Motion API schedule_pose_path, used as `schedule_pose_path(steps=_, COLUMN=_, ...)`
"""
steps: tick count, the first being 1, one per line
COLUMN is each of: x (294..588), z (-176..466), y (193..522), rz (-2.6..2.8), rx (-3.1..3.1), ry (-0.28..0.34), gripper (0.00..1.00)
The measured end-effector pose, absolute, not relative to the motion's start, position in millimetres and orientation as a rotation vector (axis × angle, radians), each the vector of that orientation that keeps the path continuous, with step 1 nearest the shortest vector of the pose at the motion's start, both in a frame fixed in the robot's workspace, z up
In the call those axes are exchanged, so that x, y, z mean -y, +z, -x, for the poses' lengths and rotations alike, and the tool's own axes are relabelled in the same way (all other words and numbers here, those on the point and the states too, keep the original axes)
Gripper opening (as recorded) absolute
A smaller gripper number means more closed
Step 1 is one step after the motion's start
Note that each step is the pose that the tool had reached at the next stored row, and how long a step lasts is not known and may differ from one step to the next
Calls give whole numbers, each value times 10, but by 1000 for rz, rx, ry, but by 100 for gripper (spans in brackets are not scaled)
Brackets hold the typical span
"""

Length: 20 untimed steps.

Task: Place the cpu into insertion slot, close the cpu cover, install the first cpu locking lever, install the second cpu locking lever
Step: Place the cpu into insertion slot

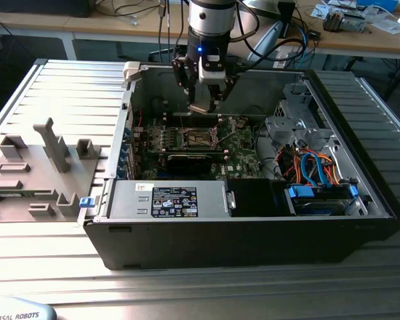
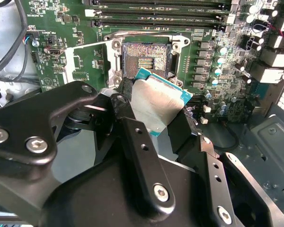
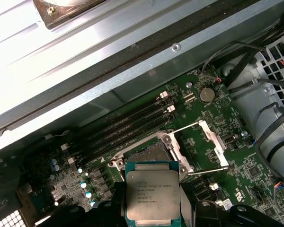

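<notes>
Your gripper, upper centre of the exterior view, pinches the cpu between its black fingers: a flat silvery square, teal-edged, held just above the dark, silver-rimmed insertion slot.

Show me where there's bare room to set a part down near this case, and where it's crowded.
Free: the ribbed table in front of the computer case, and the strip on the exterior view's right of it. Crowded: the fixture plate on the exterior view's left, the cables inside, and above the insertion slot, where the gripper holds the cpu.
</notes>
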<state>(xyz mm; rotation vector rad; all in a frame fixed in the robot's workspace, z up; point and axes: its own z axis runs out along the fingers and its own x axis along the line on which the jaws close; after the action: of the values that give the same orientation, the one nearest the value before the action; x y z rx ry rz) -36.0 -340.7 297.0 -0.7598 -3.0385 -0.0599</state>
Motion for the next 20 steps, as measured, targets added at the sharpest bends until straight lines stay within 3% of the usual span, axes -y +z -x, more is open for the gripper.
schedule_pose_path(steps=20, x=3407, z=360, y=2970, rz=795, rx=3030, ry=-60, gripper=54)
